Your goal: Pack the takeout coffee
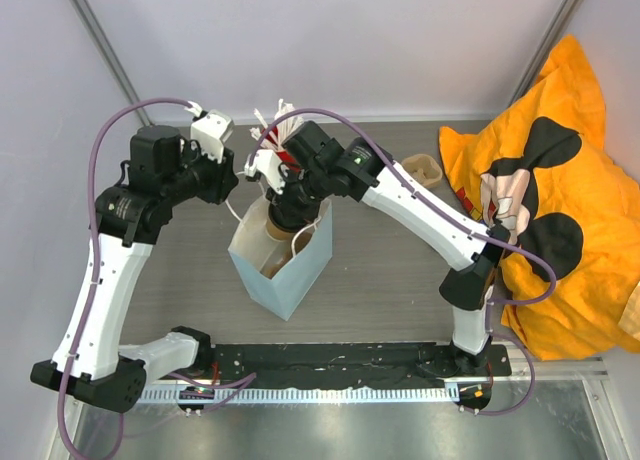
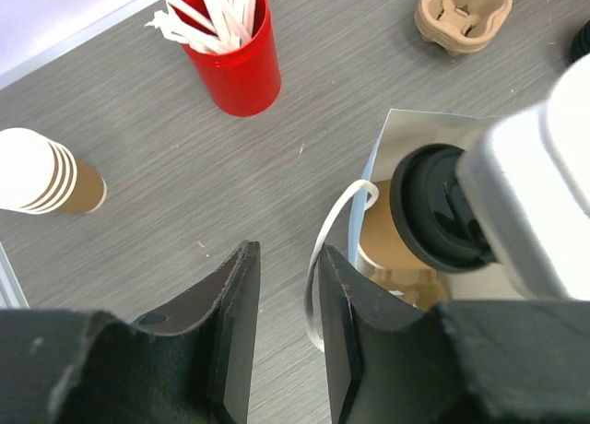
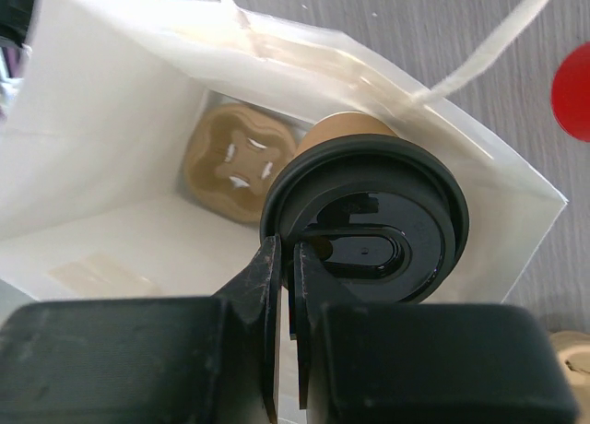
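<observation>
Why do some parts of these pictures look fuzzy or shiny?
Top external view: the metal sheet before the arm bases gleams with glare. Left wrist view: the right arm's pale housing, near the lens, is blurred; the red cup is sharp. Right wrist view: the coffee cup's black lid carries glossy highlights.

Red cup (image 2: 238, 69): upright on the grey counter (image 2: 184, 184), full of white sticks (image 2: 217, 9).
Cup carrier (image 2: 464, 14): moulded cardboard, well apart.
Orange cloth (image 1: 560, 200): cartoon-mouse print, counter's right end.
</observation>
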Controlling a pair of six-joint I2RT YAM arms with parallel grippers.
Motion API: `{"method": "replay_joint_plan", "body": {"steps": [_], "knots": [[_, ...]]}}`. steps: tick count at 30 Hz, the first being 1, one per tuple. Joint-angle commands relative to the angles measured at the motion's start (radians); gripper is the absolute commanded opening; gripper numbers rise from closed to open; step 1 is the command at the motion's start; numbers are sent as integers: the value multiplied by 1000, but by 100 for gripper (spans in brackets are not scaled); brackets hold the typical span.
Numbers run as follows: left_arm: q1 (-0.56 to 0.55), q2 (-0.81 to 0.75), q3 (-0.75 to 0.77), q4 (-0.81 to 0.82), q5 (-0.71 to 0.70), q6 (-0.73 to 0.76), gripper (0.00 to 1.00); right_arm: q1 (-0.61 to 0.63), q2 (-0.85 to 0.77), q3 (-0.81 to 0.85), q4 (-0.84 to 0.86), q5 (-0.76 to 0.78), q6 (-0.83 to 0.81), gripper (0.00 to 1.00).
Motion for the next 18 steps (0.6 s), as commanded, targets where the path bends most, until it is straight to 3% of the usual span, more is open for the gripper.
{"method": "replay_joint_plan", "body": {"steps": [1,18], "knots": [[4,-14,-11,50,-1,-11,35,4,12,24,8,47,-47,1],[12,-29,-28,58,-67,-23,29,4,69,40,-73,92,-159,1]]}}
